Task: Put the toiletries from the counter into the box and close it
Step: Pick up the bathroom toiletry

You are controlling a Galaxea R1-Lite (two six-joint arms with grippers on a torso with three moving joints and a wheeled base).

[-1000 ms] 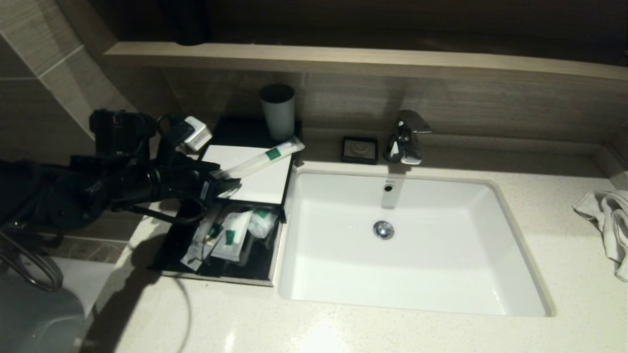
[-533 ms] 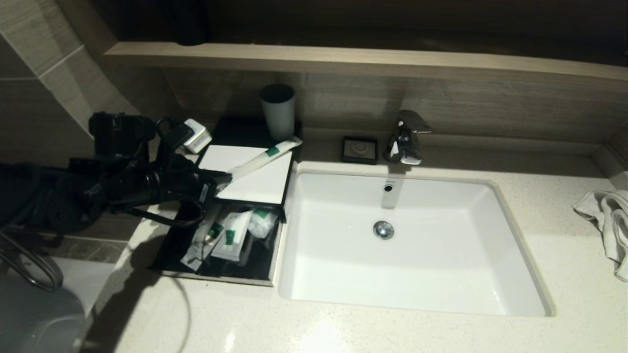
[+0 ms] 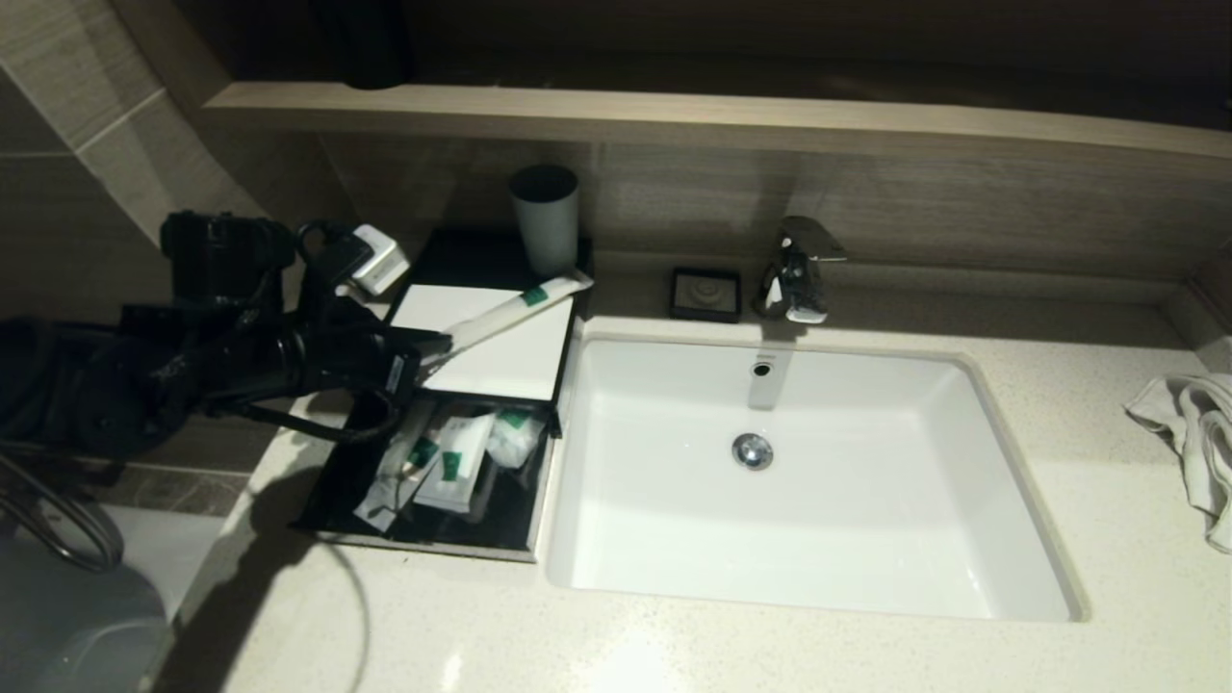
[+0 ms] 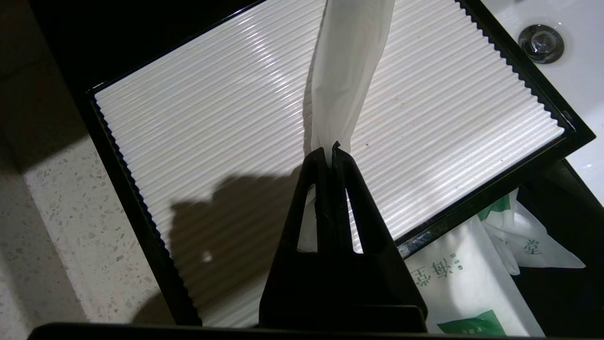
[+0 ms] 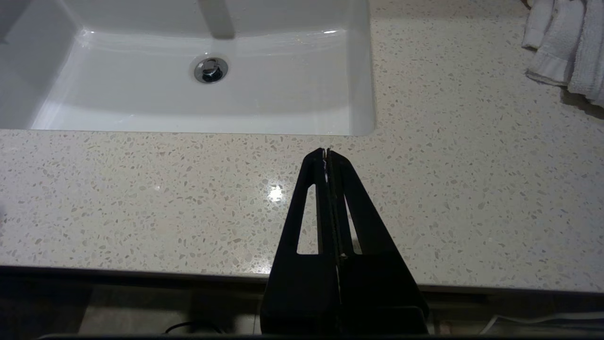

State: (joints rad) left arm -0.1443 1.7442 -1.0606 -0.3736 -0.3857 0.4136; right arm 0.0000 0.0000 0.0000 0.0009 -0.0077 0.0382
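A black box point(image 3: 332, 500) stands on the counter left of the sink. Its white ribbed sliding lid point(image 3: 505, 361) covers the far half. Several white sachets with green print point(image 3: 452, 462) lie in the open near half, also seen in the left wrist view point(image 4: 467, 283). My left gripper point(image 3: 438, 345) is shut on the near end of a long white packet with a green mark point(image 3: 520, 303), held slanting above the lid point(image 4: 212, 141). In the left wrist view the gripper point(image 4: 330, 148) pinches the packet point(image 4: 347, 71). My right gripper point(image 5: 326, 152) is shut and empty over the counter's front edge.
The white sink point(image 3: 1020, 481) lies right of the box. A grey cup point(image 3: 545, 219) stands on the black back part of the box, a black soap dish point(image 3: 705, 294) and a chrome tap point(image 3: 797, 269) at the back. A white towel point(image 3: 1198, 433) lies at the far right.
My left gripper has closed on the packet.
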